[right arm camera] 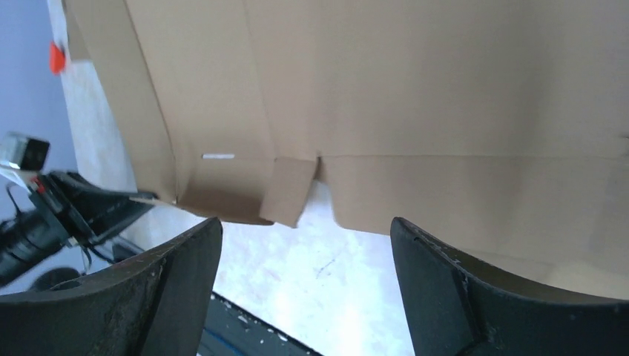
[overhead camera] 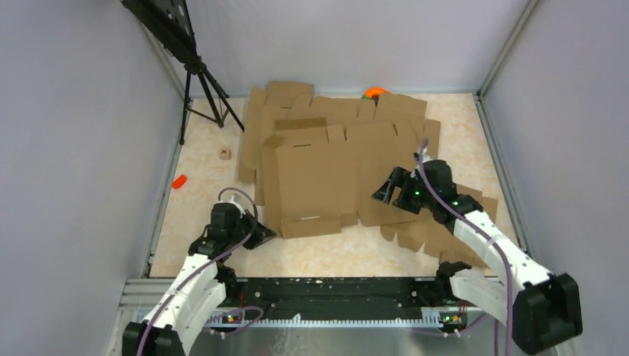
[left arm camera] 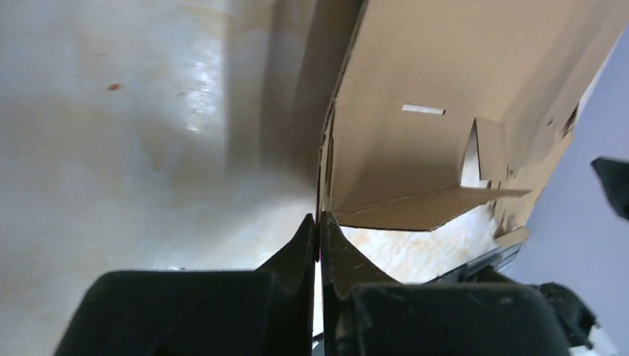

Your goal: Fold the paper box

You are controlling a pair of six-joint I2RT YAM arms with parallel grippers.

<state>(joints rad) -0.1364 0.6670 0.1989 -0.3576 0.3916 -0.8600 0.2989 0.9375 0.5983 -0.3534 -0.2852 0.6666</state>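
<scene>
The paper box (overhead camera: 319, 182) is brown cardboard with creased panels, a slot and a raised front wall, lying on top of other cardboard in the top view. My left gripper (overhead camera: 264, 232) is at its near left corner, shut on the thin left side wall. In the left wrist view the fingertips (left arm camera: 318, 219) pinch that wall's edge, and the box (left arm camera: 445, 67) opens out to the right. My right gripper (overhead camera: 387, 191) hovers over the box's right panel. It stands open (right arm camera: 305, 226) with nothing between its fingers, the box (right arm camera: 415, 89) just ahead of them.
Flat cardboard blanks (overhead camera: 341, 111) lie stacked behind the box, and more (overhead camera: 438, 230) under my right arm. A black tripod (overhead camera: 202, 78) stands at the back left. A small wooden cube (overhead camera: 225, 154) and an orange piece (overhead camera: 179, 180) lie left. Grey walls enclose the table.
</scene>
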